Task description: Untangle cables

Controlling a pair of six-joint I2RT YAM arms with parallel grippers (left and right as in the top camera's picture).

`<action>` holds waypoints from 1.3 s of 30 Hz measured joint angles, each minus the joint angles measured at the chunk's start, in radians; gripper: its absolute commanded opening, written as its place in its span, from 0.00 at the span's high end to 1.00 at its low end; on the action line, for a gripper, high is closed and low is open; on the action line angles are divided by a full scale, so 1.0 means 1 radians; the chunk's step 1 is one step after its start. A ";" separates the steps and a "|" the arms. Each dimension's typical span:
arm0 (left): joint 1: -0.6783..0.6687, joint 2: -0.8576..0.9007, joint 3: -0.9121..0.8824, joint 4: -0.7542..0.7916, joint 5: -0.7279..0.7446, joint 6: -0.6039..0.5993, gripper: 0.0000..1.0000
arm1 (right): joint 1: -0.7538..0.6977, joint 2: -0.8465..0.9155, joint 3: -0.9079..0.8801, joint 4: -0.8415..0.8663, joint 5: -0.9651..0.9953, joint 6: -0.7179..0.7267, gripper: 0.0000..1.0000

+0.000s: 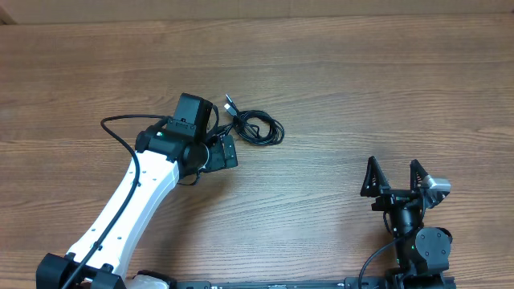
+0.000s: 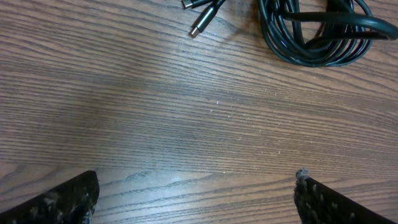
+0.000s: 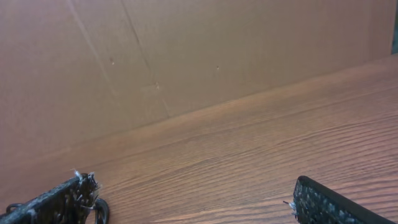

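Note:
The cables (image 1: pixel 259 127) lie in a small black coiled bundle on the wooden table, with silver-tipped plug ends (image 1: pixel 230 104) sticking out at its upper left. In the left wrist view the coil (image 2: pixel 317 37) is at the top right and the plugs (image 2: pixel 202 22) at the top centre. My left gripper (image 1: pixel 231 151) is open and empty just left of and below the bundle, not touching it; its fingertips (image 2: pixel 196 196) show wide apart over bare wood. My right gripper (image 1: pixel 393 166) is open and empty at the lower right, far from the cables; it also shows in the right wrist view (image 3: pixel 193 199).
The wooden table (image 1: pixel 361 80) spreads all round the bundle. A thicker black wire (image 1: pixel 120 132) loops from the left arm. A brown cardboard wall (image 3: pixel 186 56) stands beyond the table's edge in the right wrist view.

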State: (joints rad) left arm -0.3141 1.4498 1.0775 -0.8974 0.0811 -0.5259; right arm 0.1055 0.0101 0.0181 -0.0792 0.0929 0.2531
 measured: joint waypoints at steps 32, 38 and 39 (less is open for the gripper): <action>0.000 0.000 0.000 0.014 -0.001 -0.019 0.96 | 0.000 0.000 0.000 0.000 0.000 0.000 0.00; 0.000 0.000 0.000 0.014 -0.001 -0.019 0.96 | 0.000 0.000 0.000 0.000 0.000 0.000 0.00; 0.000 0.000 0.000 0.014 -0.001 -0.019 0.90 | 0.000 0.000 0.000 0.000 0.000 0.000 0.00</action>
State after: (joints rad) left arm -0.3141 1.4498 1.0775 -0.8829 0.0803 -0.5449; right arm 0.1055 0.0101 0.0181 -0.0792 0.0929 0.2535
